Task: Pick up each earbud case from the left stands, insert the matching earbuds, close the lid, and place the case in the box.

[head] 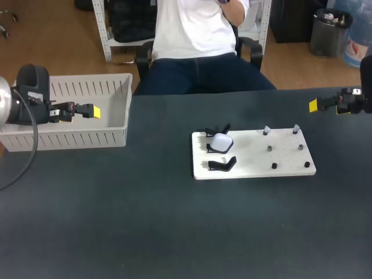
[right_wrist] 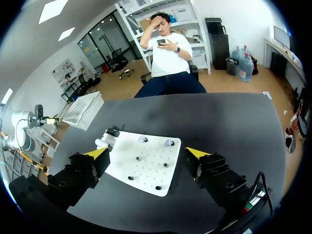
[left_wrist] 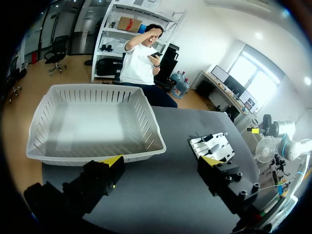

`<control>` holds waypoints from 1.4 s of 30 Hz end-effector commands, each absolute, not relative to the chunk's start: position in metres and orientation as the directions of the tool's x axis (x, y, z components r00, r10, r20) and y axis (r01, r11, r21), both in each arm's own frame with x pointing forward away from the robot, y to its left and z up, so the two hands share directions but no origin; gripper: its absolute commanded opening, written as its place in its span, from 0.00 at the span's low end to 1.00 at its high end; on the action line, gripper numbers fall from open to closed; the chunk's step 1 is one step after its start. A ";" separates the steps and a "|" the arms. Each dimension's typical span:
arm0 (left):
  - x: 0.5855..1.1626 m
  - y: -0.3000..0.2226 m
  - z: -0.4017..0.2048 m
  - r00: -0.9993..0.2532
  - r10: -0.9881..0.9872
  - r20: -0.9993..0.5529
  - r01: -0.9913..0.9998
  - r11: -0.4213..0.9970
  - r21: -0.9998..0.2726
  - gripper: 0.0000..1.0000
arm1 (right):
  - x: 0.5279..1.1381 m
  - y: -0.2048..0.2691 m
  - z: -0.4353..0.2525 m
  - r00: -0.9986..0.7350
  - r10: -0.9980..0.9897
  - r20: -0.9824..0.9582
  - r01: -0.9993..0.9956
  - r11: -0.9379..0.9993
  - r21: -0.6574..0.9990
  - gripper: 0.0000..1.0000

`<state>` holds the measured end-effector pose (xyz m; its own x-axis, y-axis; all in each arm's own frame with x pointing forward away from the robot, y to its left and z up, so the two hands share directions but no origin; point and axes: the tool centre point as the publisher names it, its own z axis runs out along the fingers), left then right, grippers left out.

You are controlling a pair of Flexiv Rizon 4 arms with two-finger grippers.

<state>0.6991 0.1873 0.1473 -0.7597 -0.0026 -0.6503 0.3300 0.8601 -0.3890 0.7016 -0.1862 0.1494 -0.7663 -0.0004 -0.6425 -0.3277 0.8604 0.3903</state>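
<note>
While the white earbud case (head: 221, 141) sits among the black stands (head: 222, 164) on the white board (head: 256, 165), the head view puts the left gripper (head: 93, 110) at the white box (head: 87, 139) and the right gripper (head: 314, 105) well right of the board. From the left wrist, its yellow tips stand spread and empty, the box just ahead. From the right wrist, the tips are likewise spread and empty, with the board ahead; a pale blob by the stands is probably the case.

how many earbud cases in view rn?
1. The white earbud case sits on the middle of three black stands at the left edge of the white board. The back stand and front stand are empty; the white basket shows none.
</note>
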 end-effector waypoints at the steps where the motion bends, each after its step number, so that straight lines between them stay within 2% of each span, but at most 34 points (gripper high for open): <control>1: 0.700 0.185 0.150 -0.766 0.000 -0.643 0.322 0.866 -0.383 1.00 | 0.702 -0.186 0.149 -0.767 -0.001 -0.642 -0.328 0.861 0.390 1.00; 12: 0.700 0.185 0.150 -0.766 0.000 -0.643 0.322 0.866 -0.383 1.00 | 0.702 -0.186 0.149 -0.767 -0.001 -0.642 -0.328 0.861 0.390 1.00; 15: 0.701 0.178 0.157 -0.625 0.068 -0.778 0.505 0.795 -0.337 1.00 | 0.702 -0.186 0.149 -0.767 -0.001 -0.642 -0.328 0.861 0.390 1.00; 17: 0.703 0.173 0.161 -0.517 0.157 -0.841 0.642 0.721 -0.260 1.00 | 0.702 -0.186 0.149 -0.767 -0.001 -0.642 -0.328 0.861 0.390 1.00; 18: 0.702 0.174 0.163 -0.456 0.131 -0.880 0.660 0.713 -0.235 1.00 | 0.702 -0.186 0.149 -0.767 -0.001 -0.642 -0.328 0.861 0.390 1.00; 19: 0.702 0.171 0.165 -0.383 0.211 -0.899 0.733 0.661 -0.157 1.00 | 0.702 -0.186 0.149 -0.767 -0.001 -0.642 -0.328 0.861 0.390 1.00; 20: 0.702 0.170 0.166 -0.339 0.166 -0.926 0.749 0.643 -0.159 1.00 | 0.702 -0.186 0.149 -0.767 -0.001 -0.642 -0.328 0.861 0.390 1.00; 22: 0.701 0.168 0.167 -0.202 0.183 -0.962 0.826 0.560 -0.067 1.00 | 0.702 -0.186 0.149 -0.767 -0.001 -0.642 -0.328 0.861 0.390 1.00; 23: 0.702 0.167 0.167 -0.185 0.175 -0.967 0.832 0.551 -0.059 1.00 | 0.702 -0.186 0.149 -0.767 -0.001 -0.642 -0.328 0.861 0.390 1.00; 25: 0.701 0.161 0.167 -0.076 0.207 -0.975 0.879 0.475 0.032 1.00 | 0.702 -0.186 0.149 -0.767 -0.001 -0.642 -0.328 0.861 0.390 1.00; 35: 0.683 0.104 0.161 0.133 0.275 -0.952 0.938 0.275 0.211 1.00 | 0.702 -0.186 0.149 -0.767 -0.001 -0.642 -0.328 0.861 0.390 1.00; 42: 0.680 0.055 0.142 0.158 0.335 -0.929 0.951 0.200 0.234 1.00 | 0.702 -0.186 0.149 -0.767 -0.001 -0.642 -0.328 0.861 0.390 1.00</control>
<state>0.6673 0.0692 0.1551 -0.1911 0.4921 -0.8493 0.8981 0.4368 0.0511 0.7017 -0.1861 0.1494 -0.7663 -0.0004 -0.6424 -0.3277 0.8604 0.3904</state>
